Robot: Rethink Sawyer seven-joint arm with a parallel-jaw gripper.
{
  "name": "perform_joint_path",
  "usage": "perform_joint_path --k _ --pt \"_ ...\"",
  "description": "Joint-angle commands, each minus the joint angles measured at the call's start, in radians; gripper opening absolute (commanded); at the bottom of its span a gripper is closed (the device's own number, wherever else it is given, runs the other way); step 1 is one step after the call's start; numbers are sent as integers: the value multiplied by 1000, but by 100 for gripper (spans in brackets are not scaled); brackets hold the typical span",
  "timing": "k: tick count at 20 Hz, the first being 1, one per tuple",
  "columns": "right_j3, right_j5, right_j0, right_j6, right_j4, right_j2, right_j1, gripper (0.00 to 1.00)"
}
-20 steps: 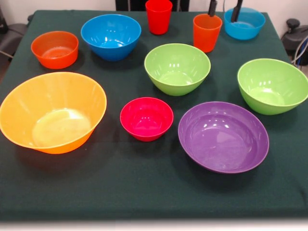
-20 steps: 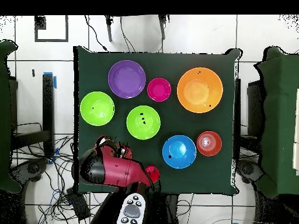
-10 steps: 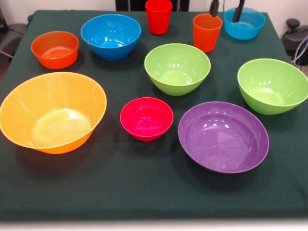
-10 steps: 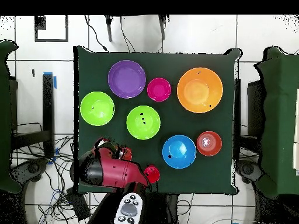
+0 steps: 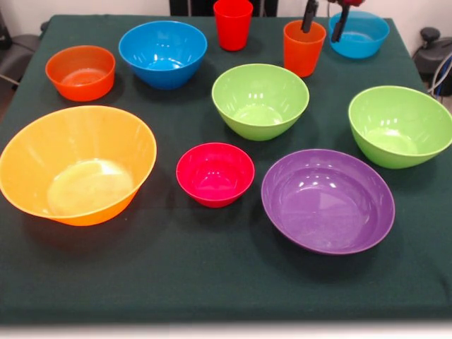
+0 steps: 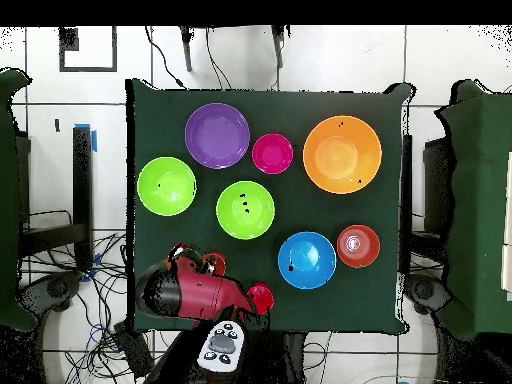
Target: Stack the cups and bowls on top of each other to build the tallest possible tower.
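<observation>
My gripper [image 5: 324,20] is open at the table's far side, with one finger over the orange cup's mouth and the other over the rim of the far blue bowl [image 5: 359,34]. The red cup [image 5: 233,23] stands to the left of it. The other blue bowl [image 5: 163,53], small orange bowl [image 5: 80,72], two lime green bowls [image 5: 260,100] [image 5: 400,125], crimson bowl [image 5: 215,174], purple bowl [image 5: 328,200] and big orange bowl [image 5: 76,164] stand apart on the cloth. Nothing is stacked. In the overhead view the arm [image 6: 190,293] hides the far blue bowl.
The table [image 5: 212,282] has a dark green cloth. Black gear [image 5: 432,49] sits off the table's right side. Chairs and cables [image 6: 60,290] stand around the table in the overhead view.
The gripper's fingers have come a little lower and shifted left toward the orange cup. The bowls and cups have not moved.
</observation>
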Motion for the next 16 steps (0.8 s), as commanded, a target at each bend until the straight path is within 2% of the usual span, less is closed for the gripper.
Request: perform_joint_path --k 1,13,14,15,16 --pt "-53 -31 -14 150 12 79 83 100" --pt "-53 -13 -13 144 10 73 74 100" --pt "-56 0 -2 142 11 58 65 100" --pt "-57 58 40 140 17 7 28 100" --pt "-51 96 50 143 21 -4 4 100"
